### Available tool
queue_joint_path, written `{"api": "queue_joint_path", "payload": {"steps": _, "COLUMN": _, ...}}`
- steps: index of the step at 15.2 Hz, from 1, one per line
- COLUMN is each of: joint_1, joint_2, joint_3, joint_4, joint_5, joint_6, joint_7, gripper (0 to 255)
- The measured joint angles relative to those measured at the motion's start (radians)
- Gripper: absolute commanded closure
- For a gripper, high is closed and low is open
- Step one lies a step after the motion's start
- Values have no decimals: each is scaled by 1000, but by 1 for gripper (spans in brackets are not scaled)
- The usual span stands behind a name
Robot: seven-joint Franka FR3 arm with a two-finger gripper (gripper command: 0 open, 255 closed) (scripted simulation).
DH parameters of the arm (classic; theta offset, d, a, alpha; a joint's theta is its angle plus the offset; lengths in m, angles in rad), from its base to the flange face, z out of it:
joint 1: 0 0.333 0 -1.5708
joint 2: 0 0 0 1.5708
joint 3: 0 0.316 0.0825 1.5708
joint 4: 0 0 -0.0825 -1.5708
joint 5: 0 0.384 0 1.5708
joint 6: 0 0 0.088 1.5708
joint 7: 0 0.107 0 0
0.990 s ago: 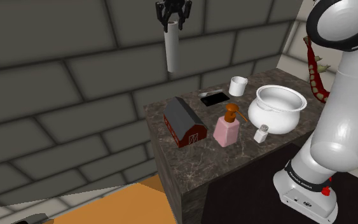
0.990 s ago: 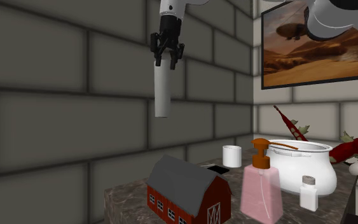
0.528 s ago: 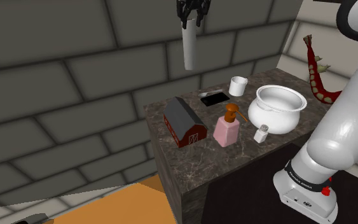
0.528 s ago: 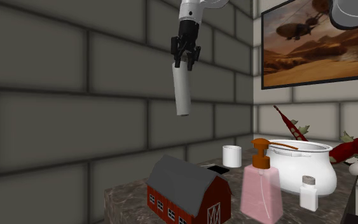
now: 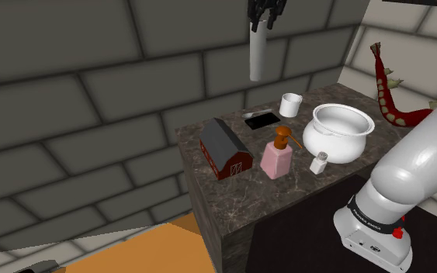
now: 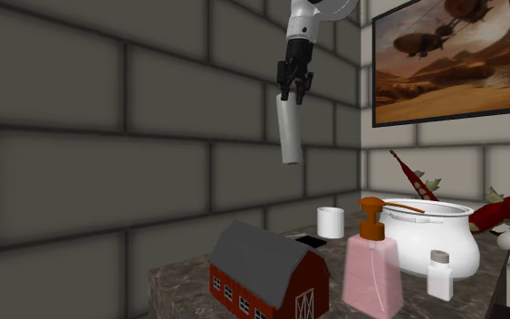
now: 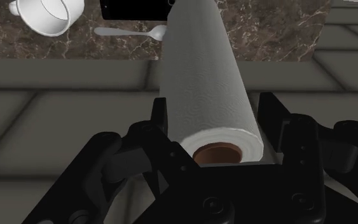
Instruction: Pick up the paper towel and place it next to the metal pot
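Note:
A white paper towel roll (image 5: 258,54) (image 6: 288,129) (image 7: 203,76) hangs upright high above the dark marble counter (image 5: 232,198), clasped at its top end by my black gripper (image 5: 265,14) (image 6: 294,88). In the wrist view the roll with its brown core sits between the fingers (image 7: 159,121), over the counter's back edge. The pot (image 5: 338,130) (image 6: 429,236) is a white round one, standing at the counter's right end in the shoulder view, lower and to the right of the roll.
On the counter stand a red barn model (image 5: 226,149), a pink soap dispenser (image 5: 278,154), a small white shaker (image 5: 319,161), a white cup (image 5: 289,104) (image 7: 44,14), a black phone (image 5: 261,119) and a spoon (image 7: 130,31). A brick wall (image 5: 92,85) runs behind.
The gripper has carried the roll to the right in both exterior views, from above the counter's left end toward the space above the cup and phone.

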State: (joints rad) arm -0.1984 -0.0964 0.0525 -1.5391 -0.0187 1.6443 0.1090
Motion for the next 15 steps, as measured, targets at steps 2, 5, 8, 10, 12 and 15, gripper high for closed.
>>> {"api": "queue_joint_path", "payload": {"steps": 2, "joint_1": -18, "joint_2": -22, "joint_3": -25, "joint_4": -19, "joint_5": 7, "joint_6": -2, "joint_7": -43, "gripper": 255}}
{"api": "queue_joint_path", "payload": {"steps": 5, "joint_1": -49, "joint_2": -59, "joint_3": -69, "joint_4": -64, "joint_5": 16, "joint_6": 7, "joint_7": -117, "gripper": 255}}
{"api": "queue_joint_path", "payload": {"steps": 8, "joint_1": -76, "joint_2": -86, "joint_3": -111, "joint_4": -95, "joint_5": 22, "joint_6": 9, "joint_7": -187, "gripper": 255}}
{"api": "queue_joint_path", "payload": {"steps": 10, "joint_1": -95, "joint_2": -96, "joint_3": -142, "joint_4": -111, "joint_5": 26, "joint_6": 16, "joint_7": -236, "gripper": 255}}
{"api": "queue_joint_path", "payload": {"steps": 12, "joint_1": -115, "joint_2": -98, "joint_3": -174, "joint_4": -105, "joint_5": 30, "joint_6": 7, "joint_7": -289, "gripper": 255}}
{"api": "queue_joint_path", "payload": {"steps": 15, "joint_1": -141, "joint_2": -97, "joint_3": -218, "joint_4": -109, "joint_5": 35, "joint_6": 11, "joint_7": -358, "gripper": 255}}
